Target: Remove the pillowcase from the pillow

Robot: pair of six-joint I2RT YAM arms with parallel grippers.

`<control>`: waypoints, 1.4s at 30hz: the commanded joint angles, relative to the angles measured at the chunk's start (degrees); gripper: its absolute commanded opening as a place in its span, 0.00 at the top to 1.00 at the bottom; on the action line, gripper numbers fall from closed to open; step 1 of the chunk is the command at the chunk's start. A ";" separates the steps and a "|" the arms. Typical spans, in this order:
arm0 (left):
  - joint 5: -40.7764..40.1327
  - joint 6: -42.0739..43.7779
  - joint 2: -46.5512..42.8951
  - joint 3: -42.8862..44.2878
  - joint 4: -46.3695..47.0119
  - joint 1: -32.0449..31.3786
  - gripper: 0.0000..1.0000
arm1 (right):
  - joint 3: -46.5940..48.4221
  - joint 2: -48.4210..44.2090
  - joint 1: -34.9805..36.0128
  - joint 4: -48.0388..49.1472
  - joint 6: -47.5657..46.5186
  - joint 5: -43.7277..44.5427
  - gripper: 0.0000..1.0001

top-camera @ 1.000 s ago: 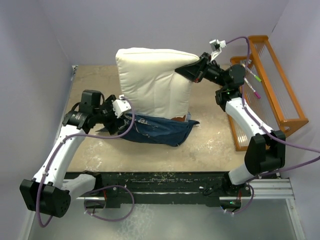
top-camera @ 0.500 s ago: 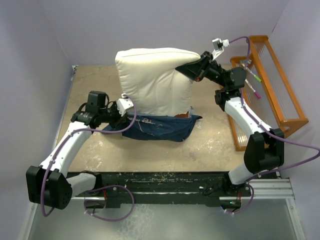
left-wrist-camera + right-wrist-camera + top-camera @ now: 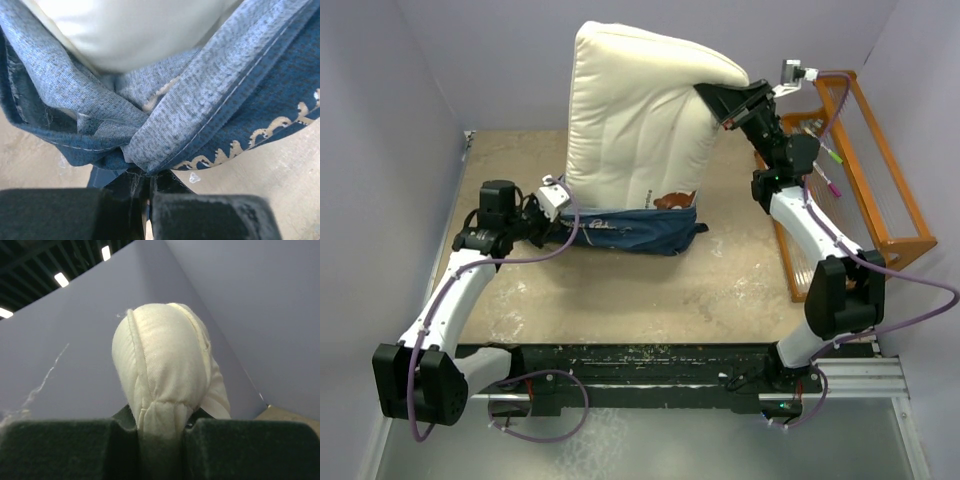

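Lower end of the pillow (image 3: 640, 120) sits hidden inside the pillowcase (image 3: 630, 235), whose script is too small to read.

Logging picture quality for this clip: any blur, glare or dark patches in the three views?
Top external: even light, sharp, no glare on the pillowcase. Left wrist: its fabric crisp, the left gripper dark and blurred at the bottom. Right wrist: pillow evenly lit, right gripper soft and dark, ceiling lights bright without flare.
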 commanded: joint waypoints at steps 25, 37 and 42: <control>-0.90 2.23 1.46 -1.49 -1.75 6.29 1.00 | 6.12 -14.58 -12.65 14.76 16.30 34.01 1.00; -24.75 -6.83 7.28 15.78 9.12 12.78 1.00 | 10.61 -19.95 -12.98 -4.22 -5.96 17.39 1.00; -27.68 -9.39 11.70 29.84 7.43 16.03 1.00 | 9.12 -22.83 -11.43 -15.85 -18.41 14.81 1.00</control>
